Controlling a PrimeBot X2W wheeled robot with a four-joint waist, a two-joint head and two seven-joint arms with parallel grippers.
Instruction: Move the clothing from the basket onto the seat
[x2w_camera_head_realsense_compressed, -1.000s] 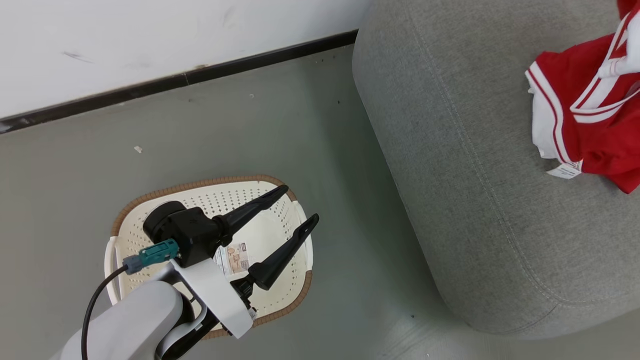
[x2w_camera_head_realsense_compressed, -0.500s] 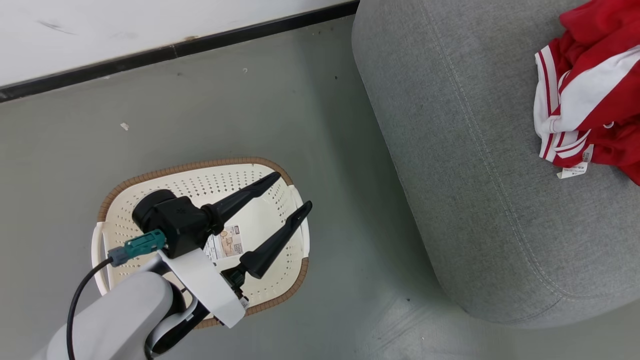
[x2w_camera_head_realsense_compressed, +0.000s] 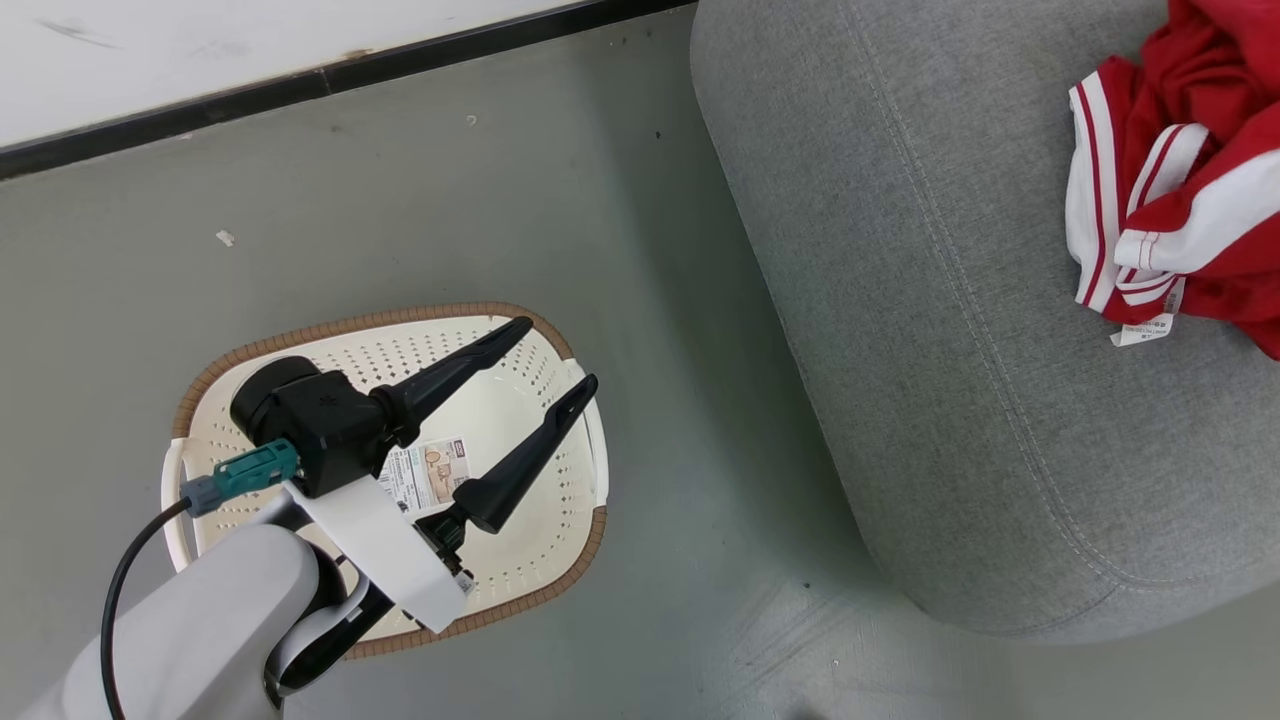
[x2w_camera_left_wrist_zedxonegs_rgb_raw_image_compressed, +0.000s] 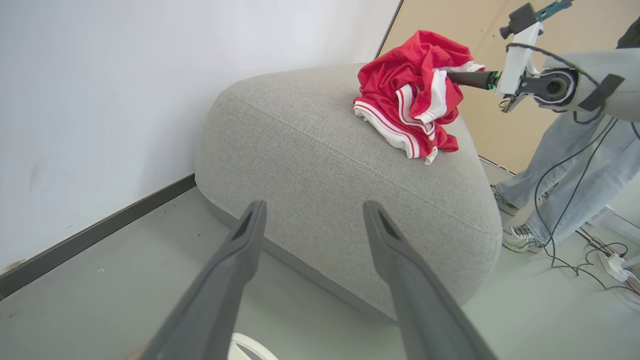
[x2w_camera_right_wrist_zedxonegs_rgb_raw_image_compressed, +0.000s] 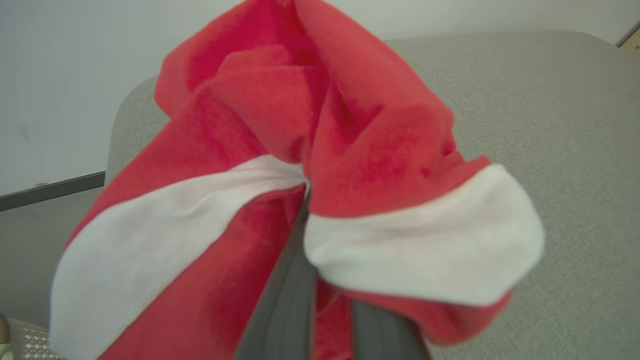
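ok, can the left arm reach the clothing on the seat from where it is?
Probably not without a big move. The left gripper hangs open over the basket on the floor, while the clothing lies at the far side of the seat, with the right gripper shut on it. Nothing blocks the way.

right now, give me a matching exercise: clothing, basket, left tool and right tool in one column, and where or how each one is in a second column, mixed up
Things
1. clothing
2. basket
3. left tool
4. right tool

Places or states
A. open, held above the basket
B. on the floor beside the seat
C. shut on the clothing
D. bunched on top of the seat

Pairs: 1-D, 2-B, 3-A, 4-C
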